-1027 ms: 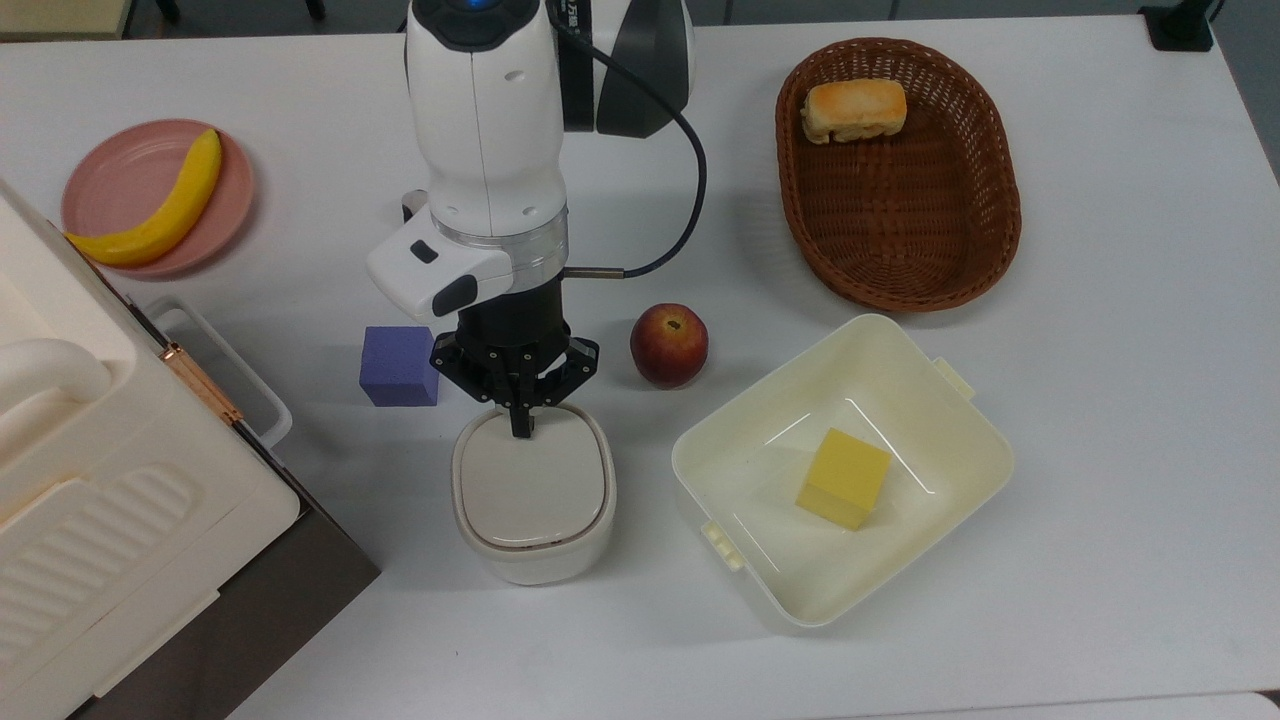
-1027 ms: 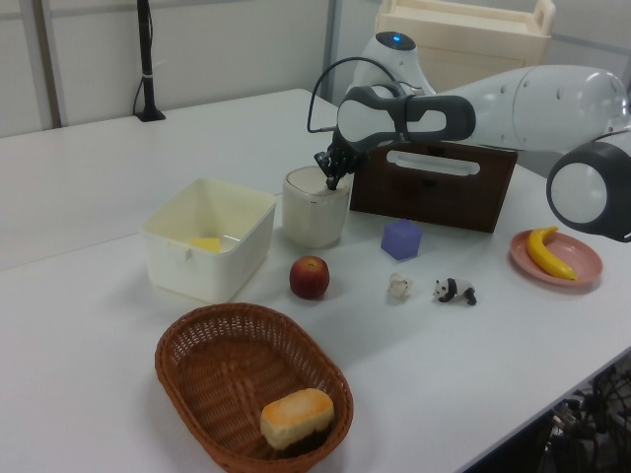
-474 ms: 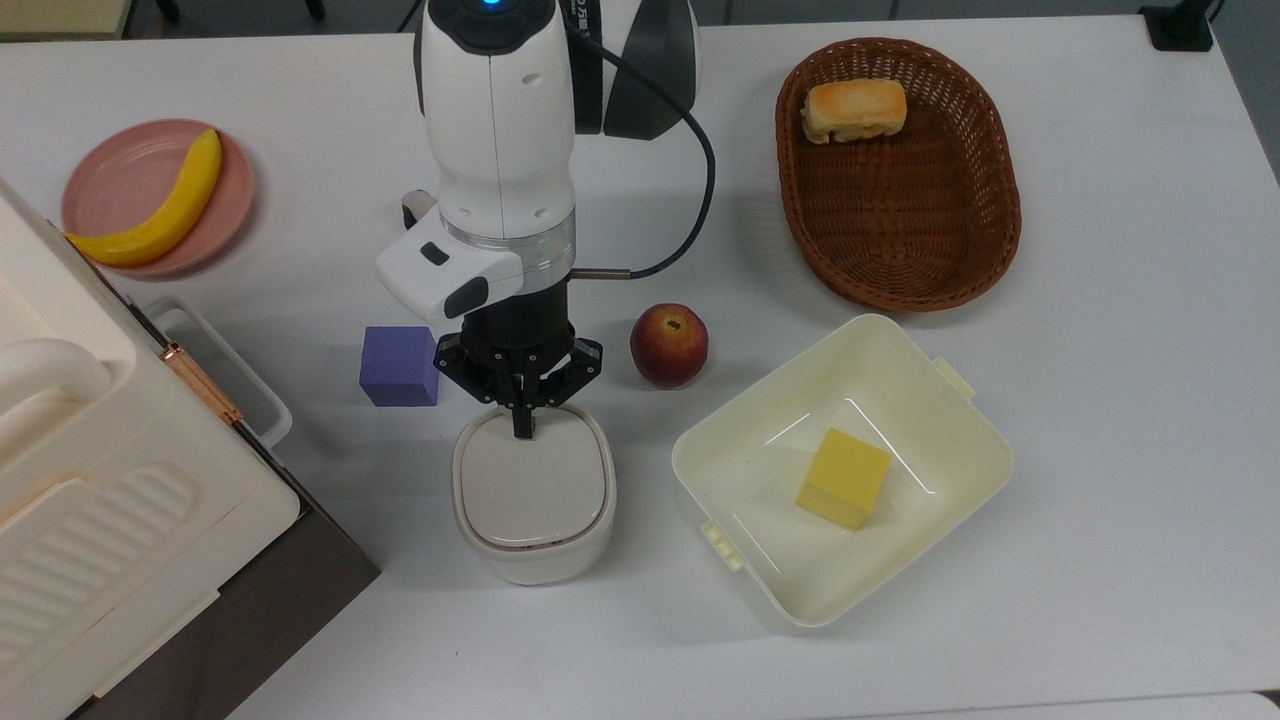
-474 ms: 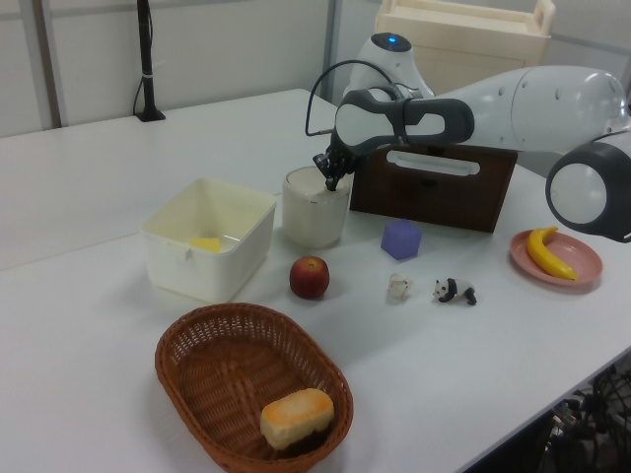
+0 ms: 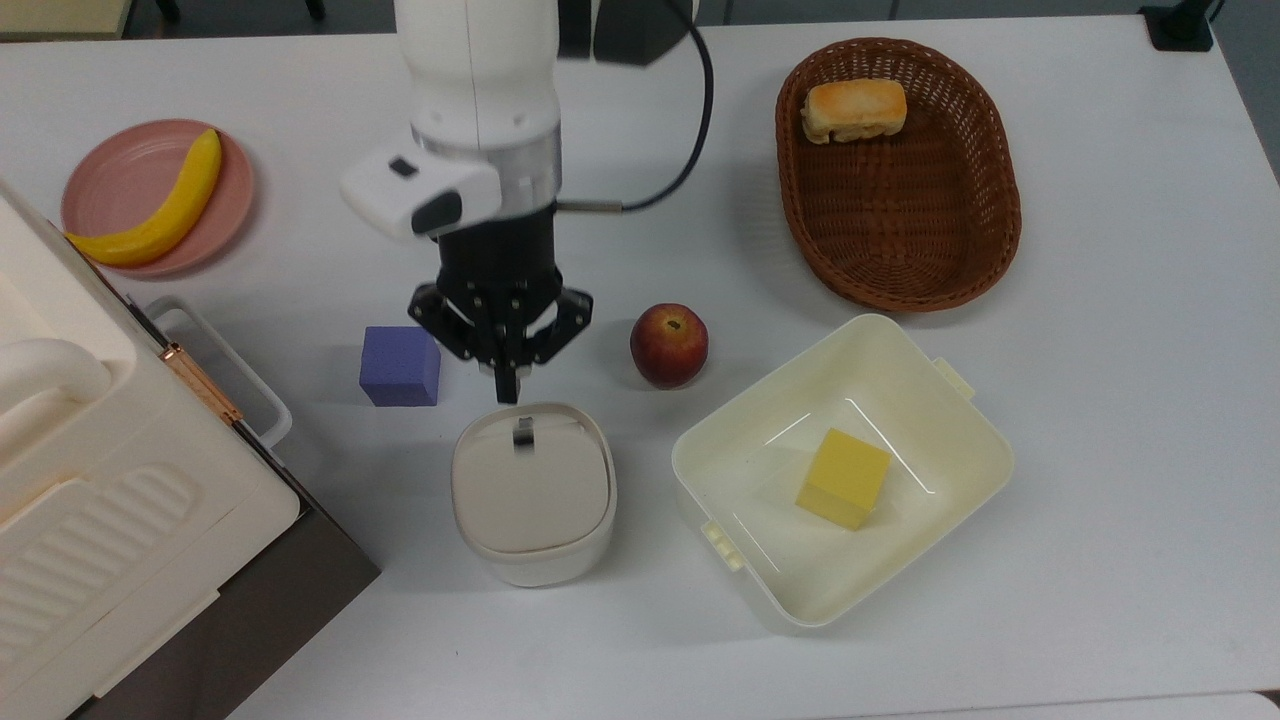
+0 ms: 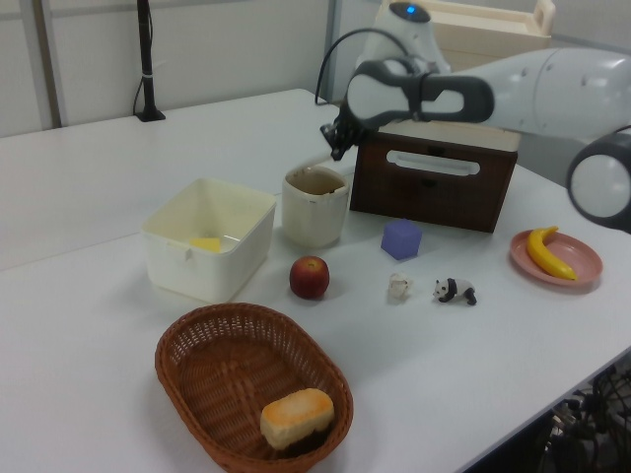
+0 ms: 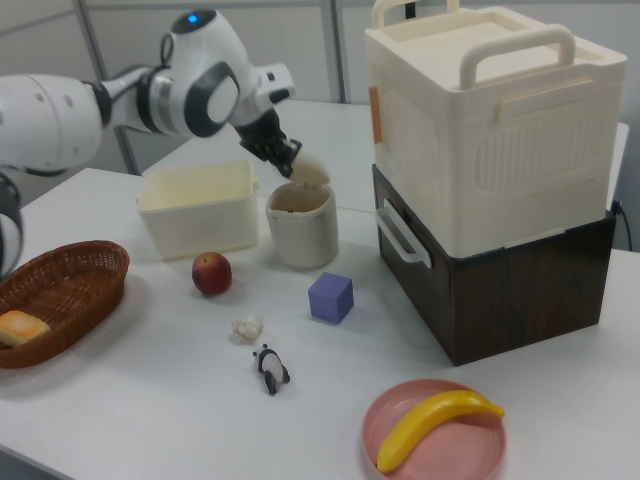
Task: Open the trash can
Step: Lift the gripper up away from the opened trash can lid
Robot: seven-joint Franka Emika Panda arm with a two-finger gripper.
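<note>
purple cube (image 5: 399, 365): matte block, left of the gripper in the top view.
gripper (image 5: 508, 385): fingers pinched narrow, empty.
trash can (image 5: 532, 492): just below the gripper, smooth rounded white plastic, lid tilted up.
apple (image 5: 668, 345): glossy red, right.

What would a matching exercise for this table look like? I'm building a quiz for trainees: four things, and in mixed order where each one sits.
Things:
1. banana
2. bread
3. yellow block
4. apple

Places:
A. in the cream tub
B. bare on the table
C. on the pink plate
D. in the wicker basket

Pairs: 1-C, 2-D, 3-A, 4-B
</note>
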